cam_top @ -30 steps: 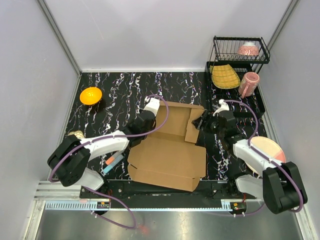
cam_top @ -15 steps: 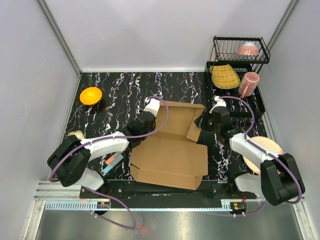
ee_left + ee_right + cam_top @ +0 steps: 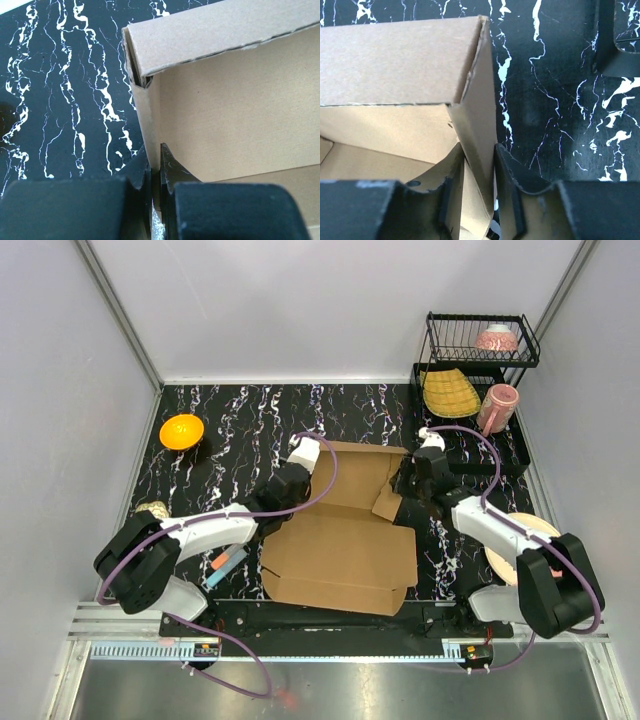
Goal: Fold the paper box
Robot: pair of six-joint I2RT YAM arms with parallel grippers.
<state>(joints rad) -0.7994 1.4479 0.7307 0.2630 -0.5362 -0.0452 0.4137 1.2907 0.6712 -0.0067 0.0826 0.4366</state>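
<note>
One paper box (image 3: 340,545) of plain brown cardboard lies half folded in the near middle of the black surface (image 3: 240,420) with white veins. Its back wall and two side walls stand up, and the front panel lies flat toward the arm bases. The left hand (image 3: 155,170) is pinched together on the left side wall, near the back corner. The right hand (image 3: 480,167) is still closing on the right side wall. At the far left there is one orange bowl (image 3: 182,431). At the far right stands one black wire rack (image 3: 520,340) with one pink bowl (image 3: 497,339) on top, one yellow woven dish (image 3: 450,392) and one pink mug (image 3: 498,407) below. One pale plate (image 3: 535,530) lies beside the right arm.
</note>
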